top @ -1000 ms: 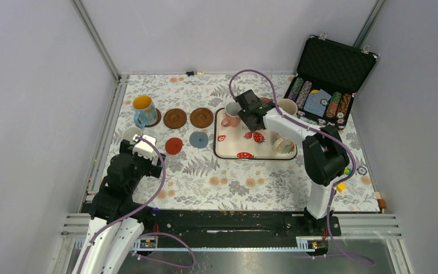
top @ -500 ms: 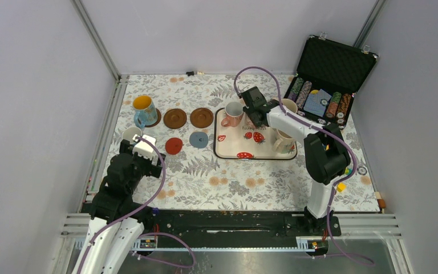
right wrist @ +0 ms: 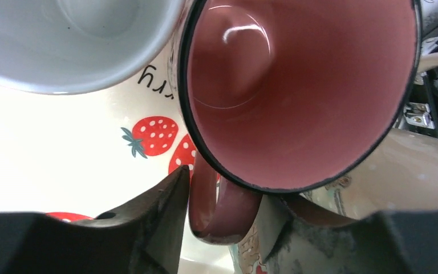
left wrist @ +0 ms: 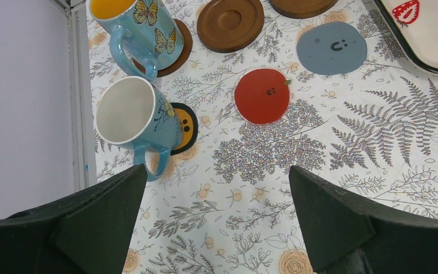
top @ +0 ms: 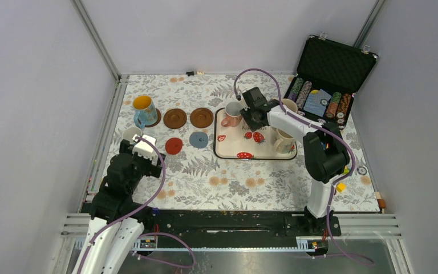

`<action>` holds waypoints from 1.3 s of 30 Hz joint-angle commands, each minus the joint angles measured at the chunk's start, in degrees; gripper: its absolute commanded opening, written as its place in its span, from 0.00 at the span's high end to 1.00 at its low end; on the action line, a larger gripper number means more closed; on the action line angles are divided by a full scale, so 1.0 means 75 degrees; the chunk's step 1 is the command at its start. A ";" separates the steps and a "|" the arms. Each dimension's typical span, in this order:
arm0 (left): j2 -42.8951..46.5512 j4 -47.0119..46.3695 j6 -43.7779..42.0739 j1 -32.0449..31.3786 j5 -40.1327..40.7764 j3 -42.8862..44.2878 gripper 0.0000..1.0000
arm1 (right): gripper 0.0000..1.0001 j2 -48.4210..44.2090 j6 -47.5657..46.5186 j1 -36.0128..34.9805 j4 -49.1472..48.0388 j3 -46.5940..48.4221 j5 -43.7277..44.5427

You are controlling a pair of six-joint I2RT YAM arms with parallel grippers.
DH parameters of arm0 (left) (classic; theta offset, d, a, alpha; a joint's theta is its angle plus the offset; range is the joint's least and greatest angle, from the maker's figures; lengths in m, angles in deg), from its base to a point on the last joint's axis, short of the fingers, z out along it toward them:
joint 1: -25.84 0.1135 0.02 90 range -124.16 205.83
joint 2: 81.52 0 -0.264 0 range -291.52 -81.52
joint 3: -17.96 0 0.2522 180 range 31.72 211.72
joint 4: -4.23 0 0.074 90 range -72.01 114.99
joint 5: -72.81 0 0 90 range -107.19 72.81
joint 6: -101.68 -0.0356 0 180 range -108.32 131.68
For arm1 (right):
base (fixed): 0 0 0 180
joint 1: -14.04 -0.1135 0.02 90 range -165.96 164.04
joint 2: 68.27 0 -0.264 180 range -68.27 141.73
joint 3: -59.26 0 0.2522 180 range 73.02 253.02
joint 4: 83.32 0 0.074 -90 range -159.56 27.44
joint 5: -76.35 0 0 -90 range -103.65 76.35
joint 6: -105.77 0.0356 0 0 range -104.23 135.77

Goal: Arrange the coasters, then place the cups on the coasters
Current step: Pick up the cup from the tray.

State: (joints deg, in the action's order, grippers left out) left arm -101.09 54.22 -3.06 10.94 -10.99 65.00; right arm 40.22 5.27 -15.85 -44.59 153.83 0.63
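On the strawberry tray [top: 222,149] my right gripper [top: 255,112] is closing on the pink cup [right wrist: 296,85], its fingers [right wrist: 159,220] on both sides of the handle [right wrist: 222,208]. The white cup with a pink handle [top: 232,113] stands just left of it, and two cream cups [top: 288,105] [top: 285,141] stand to the right. The blue cup [left wrist: 140,25] sits on a brown coaster [left wrist: 181,43]. The white-and-blue cup [left wrist: 134,117] sits on the black-and-orange coaster [left wrist: 185,127]. Bare are two brown coasters [top: 175,118] [top: 201,117], the red one [left wrist: 262,96] and the grey-blue one [left wrist: 331,48]. My left gripper [left wrist: 217,222] hangs open over bare cloth.
An open black case of poker chips [top: 319,103] stands at the back right, just beyond the tray. Small coloured bits [top: 341,186] lie beside the right arm's base. Metal frame rails [top: 113,108] run along the table's left edge.
My right gripper has closed further at the pink cup, and now has its handle between the fingers. The left arm has not moved.
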 commanded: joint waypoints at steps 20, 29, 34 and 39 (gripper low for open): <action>-0.0452 -0.0610 0.0103 0.0241 0.0247 -0.0070 0.01 | 1.00 0.0175 0.0306 0.0142 0.0167 0.0216 -0.0177; -0.0303 -0.0620 0.0102 0.0252 0.0163 -0.0089 0.01 | 1.00 -0.0395 0.0404 0.0142 0.0151 0.0049 -0.0563; -0.0257 -0.0624 0.0097 0.0260 0.0158 -0.0104 0.01 | 1.00 -0.1104 0.0509 0.0141 0.0154 0.0014 -0.0863; -0.0245 -0.0623 0.0108 0.0269 0.0175 -0.0089 0.01 | 1.00 -0.1707 0.0475 0.0142 0.0171 0.0064 -0.0920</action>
State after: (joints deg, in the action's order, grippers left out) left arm -103.58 52.76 -3.02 12.58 -10.03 64.47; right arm 35.61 8.20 -14.71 -41.29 152.92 -5.29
